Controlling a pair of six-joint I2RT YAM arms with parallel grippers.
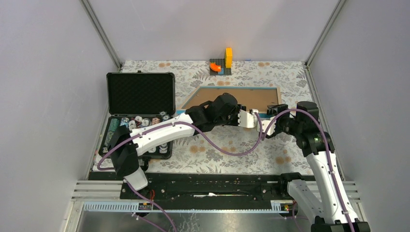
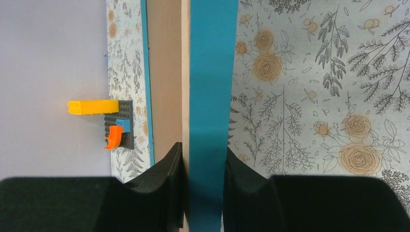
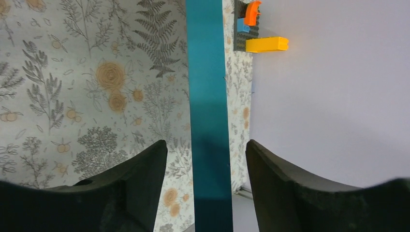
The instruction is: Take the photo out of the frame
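The frame (image 1: 241, 98) lies mid-table with its brown fibreboard back facing up and a thin blue border round it. My left gripper (image 1: 252, 117) is shut on its near edge; in the left wrist view the fingers (image 2: 169, 164) clamp the blue edge (image 2: 212, 87), with the brown back (image 2: 164, 72) beside it. My right gripper (image 1: 273, 112) is at the frame's near right corner. In the right wrist view it (image 3: 207, 151) is open, and the blue edge (image 3: 207, 72) runs between the jaws, touching neither. The photo is hidden.
An open black foam-lined case (image 1: 140, 92) stands at the left, its lower half (image 1: 138, 131) filled with small items. A dark baseplate with yellow and orange bricks (image 1: 221, 65) sits at the back, also in the left wrist view (image 2: 118, 125). Grey walls enclose the table.
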